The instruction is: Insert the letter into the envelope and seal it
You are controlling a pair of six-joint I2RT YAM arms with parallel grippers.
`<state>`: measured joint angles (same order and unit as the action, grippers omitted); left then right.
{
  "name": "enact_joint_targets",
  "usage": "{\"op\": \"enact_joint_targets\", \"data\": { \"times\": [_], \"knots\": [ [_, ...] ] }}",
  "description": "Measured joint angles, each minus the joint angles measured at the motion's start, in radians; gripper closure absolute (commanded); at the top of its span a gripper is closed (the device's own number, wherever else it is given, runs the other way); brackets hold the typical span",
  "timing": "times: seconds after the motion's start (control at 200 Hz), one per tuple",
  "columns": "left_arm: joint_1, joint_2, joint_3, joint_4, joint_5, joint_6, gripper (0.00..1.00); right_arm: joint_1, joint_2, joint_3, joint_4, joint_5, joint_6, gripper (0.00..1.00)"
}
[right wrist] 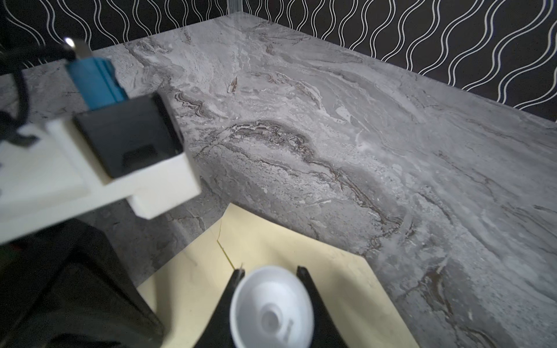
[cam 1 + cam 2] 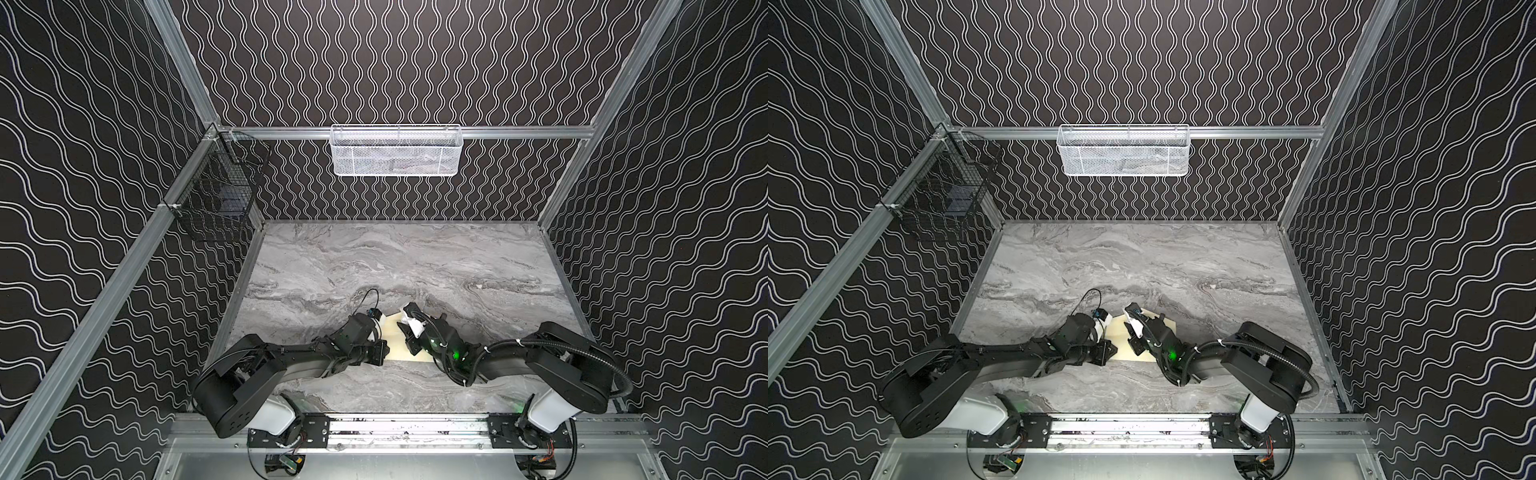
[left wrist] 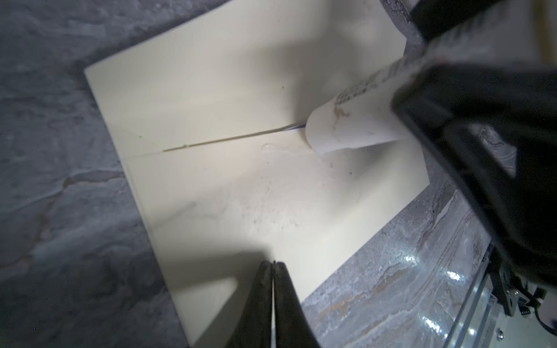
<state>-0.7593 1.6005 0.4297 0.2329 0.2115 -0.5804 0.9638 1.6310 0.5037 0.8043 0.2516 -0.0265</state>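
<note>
The cream envelope [image 2: 394, 345] [image 2: 1120, 340] lies flat on the marble table between my two arms. In the left wrist view the envelope [image 3: 241, 186] shows a dark slit along its flap edge. A thin blue sliver [image 3: 294, 127] peeks from that slit; the letter is otherwise hidden. My left gripper [image 3: 273, 264] [image 2: 383, 354] is shut and empty, just over the envelope's near part. My right gripper [image 1: 271, 271] [image 2: 409, 338] is shut on a small white cylinder [image 3: 355, 126] [image 1: 271, 307]. The cylinder's tip rests on the envelope [image 1: 271, 241] at the slit's end.
A white mesh basket [image 2: 397, 151] hangs on the back rail and a black wire basket [image 2: 216, 187] on the left rail. Grey marble table [image 2: 415, 266] stretches behind the envelope to the patterned walls. The left wrist camera mount [image 1: 99, 168] hangs close to the right gripper.
</note>
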Motion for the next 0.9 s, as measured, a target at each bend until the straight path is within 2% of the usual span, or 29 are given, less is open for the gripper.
{"op": "enact_joint_targets", "data": {
  "times": [0.145,0.3,0.54,0.896],
  "knots": [
    [0.0,-0.012,0.0,-0.018,0.006,0.0,0.9,0.031,-0.006,0.024,0.0,-0.032,0.016,1.0],
    [0.0,-0.016,0.001,-0.025,0.008,0.0,0.9,0.075,0.052,0.059,0.003,-0.064,0.034,1.0],
    [0.0,-0.03,-0.007,-0.036,0.008,0.0,0.91,0.081,0.113,0.066,0.015,-0.042,0.037,1.0],
    [0.0,-0.019,-0.019,0.0,0.012,0.0,0.91,0.076,0.109,0.055,0.024,-0.01,-0.003,1.0]
  ]
}}
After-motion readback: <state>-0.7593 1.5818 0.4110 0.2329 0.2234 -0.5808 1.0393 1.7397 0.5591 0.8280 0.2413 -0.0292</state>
